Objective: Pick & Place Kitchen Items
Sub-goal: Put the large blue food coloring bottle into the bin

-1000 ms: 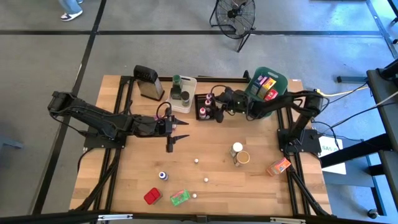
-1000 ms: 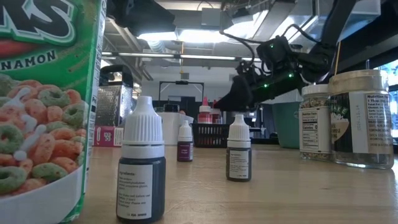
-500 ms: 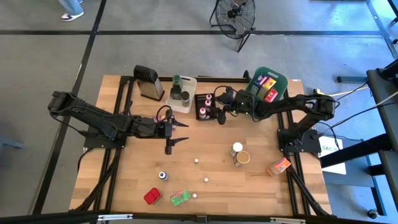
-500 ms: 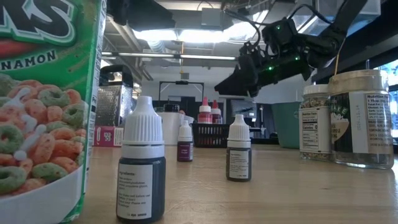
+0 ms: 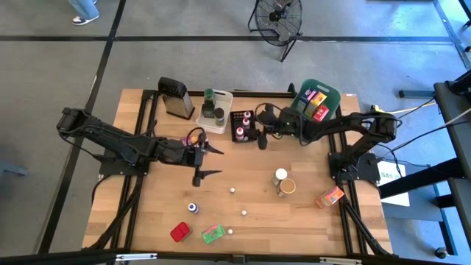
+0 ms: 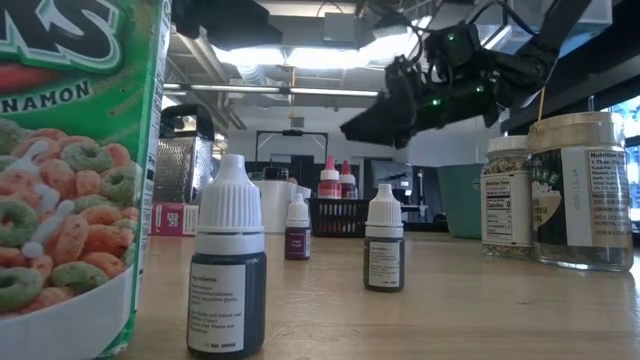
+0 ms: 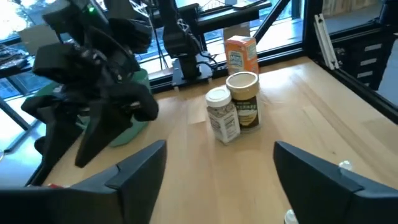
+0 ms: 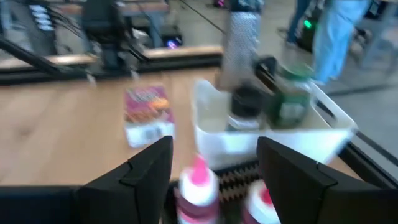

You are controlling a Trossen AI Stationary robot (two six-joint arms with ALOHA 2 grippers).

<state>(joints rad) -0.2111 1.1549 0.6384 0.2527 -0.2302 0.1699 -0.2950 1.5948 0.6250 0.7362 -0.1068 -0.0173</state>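
My left gripper (image 5: 211, 162) hovers open over the bare middle of the table with nothing between its fingers (image 7: 217, 168). My right gripper (image 5: 259, 137) hangs open, holding nothing, just right of a black bin (image 5: 241, 131) that holds pink-capped bottles (image 8: 198, 180); in the low view it shows high above the table (image 6: 362, 122). Loose kitchen items stand on the table. They are two jars (image 5: 283, 181), an orange packet (image 5: 330, 196), several tiny bottles (image 5: 232, 190), a red packet (image 5: 179, 232) and a green packet (image 5: 213, 233).
At the far edge stand a grey grater (image 5: 175, 97), a white bin (image 5: 229, 97) with green-lidded jars and a teal bin (image 5: 333, 94) with packets. A small pink-and-white packet (image 8: 148, 115) lies near the white bin. A person's legs show beyond the table.
My left gripper has opened wider and rolled a little, staying where it was. My right gripper has risen above the black bin and shifted slightly; the pink-capped bottles stay standing in the bin.
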